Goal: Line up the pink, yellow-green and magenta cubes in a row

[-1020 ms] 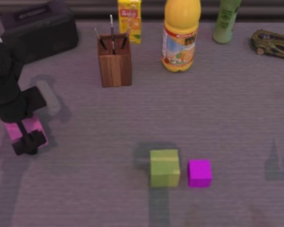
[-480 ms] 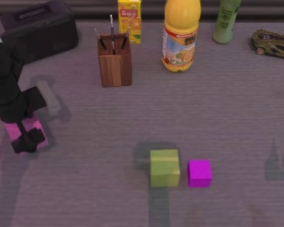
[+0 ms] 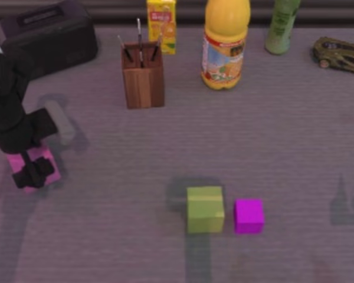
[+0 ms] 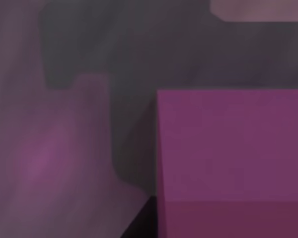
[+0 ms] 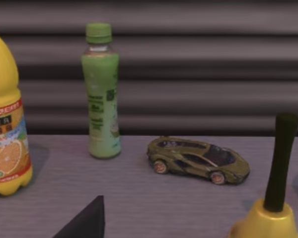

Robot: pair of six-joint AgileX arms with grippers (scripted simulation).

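At the table's left, my left gripper point(image 3: 33, 171) is shut on the light pink cube point(image 3: 50, 171), its dark fingers straddling the cube from above. The left wrist view shows that pink cube point(image 4: 228, 158) filling much of the picture, with one dark fingertip point(image 4: 143, 220) against its side. The yellow-green cube point(image 3: 205, 209) and the smaller magenta cube point(image 3: 249, 216) sit side by side at the front centre, a small gap between them. My right arm is out of the top view. Only a dark corner of my right gripper point(image 5: 87, 223) shows in its wrist view.
Along the back stand a black box point(image 3: 44, 32), a wooden pen holder point(image 3: 143, 76), a juice carton point(image 3: 161, 23), an orange juice bottle point(image 3: 225, 44), a green bottle point(image 3: 281, 26) and a toy car point(image 3: 340, 55). A brass bell point(image 5: 265, 218) stands close to the right gripper.
The left gripper has shifted slightly on the pink cube, and its shadow has drifted a little to the right. The other two cubes have not moved.
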